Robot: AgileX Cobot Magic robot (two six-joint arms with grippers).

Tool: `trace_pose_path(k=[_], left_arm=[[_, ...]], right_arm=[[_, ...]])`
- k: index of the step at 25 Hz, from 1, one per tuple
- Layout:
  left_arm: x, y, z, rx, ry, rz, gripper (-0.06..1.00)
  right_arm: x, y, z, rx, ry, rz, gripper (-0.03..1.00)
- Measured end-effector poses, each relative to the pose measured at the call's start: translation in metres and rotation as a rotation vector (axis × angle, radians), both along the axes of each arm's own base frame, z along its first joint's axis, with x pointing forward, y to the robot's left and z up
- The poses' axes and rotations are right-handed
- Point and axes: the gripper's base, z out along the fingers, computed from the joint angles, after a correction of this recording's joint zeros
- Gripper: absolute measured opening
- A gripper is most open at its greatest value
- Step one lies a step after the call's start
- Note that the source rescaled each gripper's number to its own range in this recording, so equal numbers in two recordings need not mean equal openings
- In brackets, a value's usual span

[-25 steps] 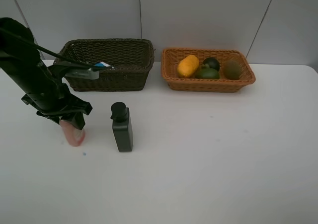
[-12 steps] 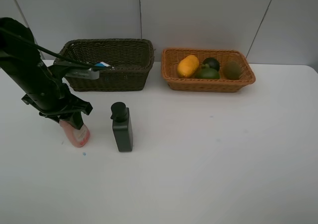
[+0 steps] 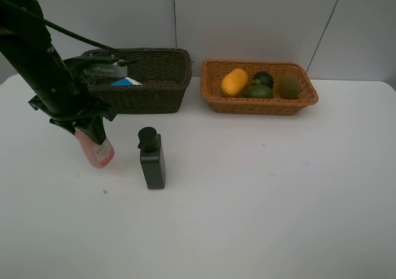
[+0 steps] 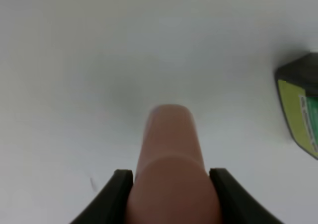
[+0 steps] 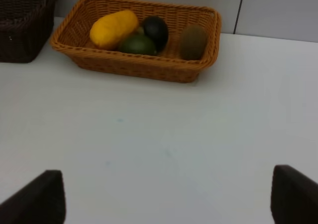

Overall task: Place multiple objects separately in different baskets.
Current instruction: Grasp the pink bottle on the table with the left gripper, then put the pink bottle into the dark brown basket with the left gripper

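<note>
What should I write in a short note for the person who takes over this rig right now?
Left gripper: shut on the pink bottle, lifted off the table, hanging tilted in front of the dark basket.
Right gripper: open, holding nothing, facing the orange basket.
Done: mango, mangosteen, lime and kiwi lie in the orange basket. Something with a blue and white part shows inside the dark basket.
Left: put the pink bottle in a basket, probably the dark one; then the black pump bottle, which stands upright on the table.
</note>
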Motion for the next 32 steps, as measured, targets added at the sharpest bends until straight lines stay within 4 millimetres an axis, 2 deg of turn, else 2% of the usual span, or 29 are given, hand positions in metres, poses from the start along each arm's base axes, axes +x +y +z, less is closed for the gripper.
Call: trace_pose_path(k=[7, 15, 18, 22, 25, 32], left_arm=[[0.025, -0.003, 0.041, 0.018, -0.095, -0.037, 0.01], [0.054, -0.005, 0.096, 0.043, -0.308, -0.071, 0.01], [0.064, -0.005, 0.104, 0.071, -0.388, -0.099, 0.01], [0.081, -0.007, 0.095, 0.083, -0.463, -0.124, 0.01], [0.096, -0.011, 0.081, 0.090, -0.517, -0.146, 0.01], [0.126, -0.019, 0.035, 0.083, -0.595, -0.177, 0.01]], right_arm=[[0.000, 0.000, 0.000, 0.000, 0.000, 0.000, 1.00], [0.000, 0.000, 0.000, 0.000, 0.000, 0.000, 1.00], [0.000, 0.000, 0.000, 0.000, 0.000, 0.000, 1.00], [0.000, 0.000, 0.000, 0.000, 0.000, 0.000, 1.00], [0.000, 0.000, 0.000, 0.000, 0.000, 0.000, 1.00], [0.000, 0.000, 0.000, 0.000, 0.000, 0.000, 1.00]])
